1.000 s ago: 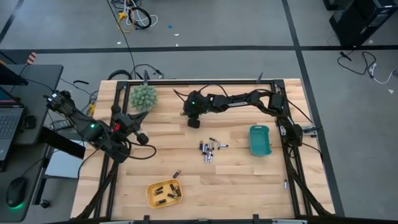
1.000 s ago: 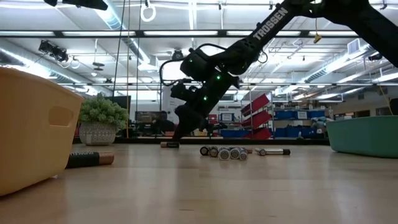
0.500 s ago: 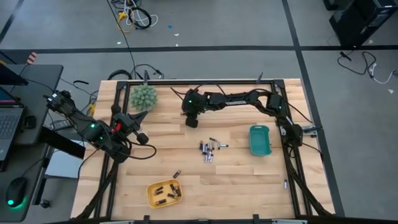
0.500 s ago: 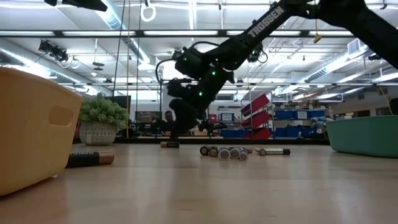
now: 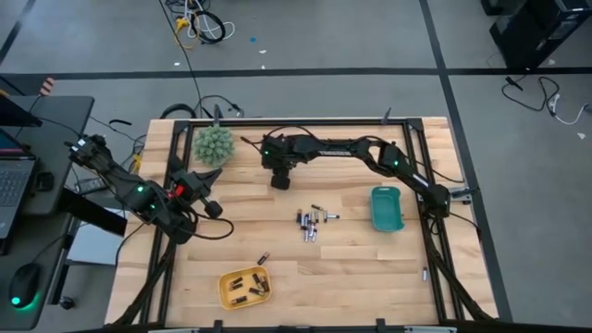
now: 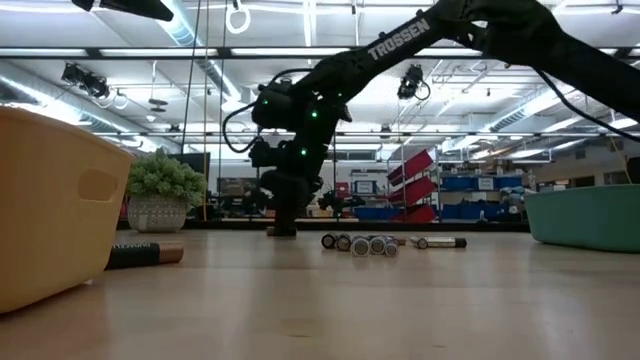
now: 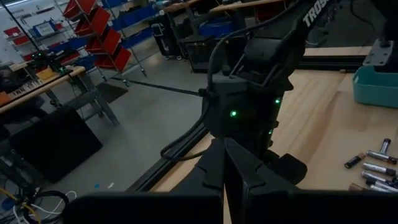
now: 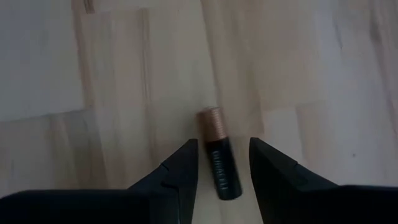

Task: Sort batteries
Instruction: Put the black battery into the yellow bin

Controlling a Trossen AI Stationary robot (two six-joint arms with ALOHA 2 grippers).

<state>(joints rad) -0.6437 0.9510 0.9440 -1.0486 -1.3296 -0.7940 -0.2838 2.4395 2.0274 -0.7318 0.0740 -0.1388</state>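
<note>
Between right claw (image 8: 222, 168) fingers, one battery (image 8: 219, 163), hidden overhead

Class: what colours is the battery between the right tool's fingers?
Battery: black body, copper end; right wrist view.

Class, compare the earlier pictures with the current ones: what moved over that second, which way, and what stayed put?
The right gripper shifted slightly toward the left arm's side and the spiky green ball, and now hangs low over a lone battery lying between its open fingers, not yet gripped. The left gripper stayed shut in its place. The battery cluster, yellow tray and teal tray are unchanged.
</note>
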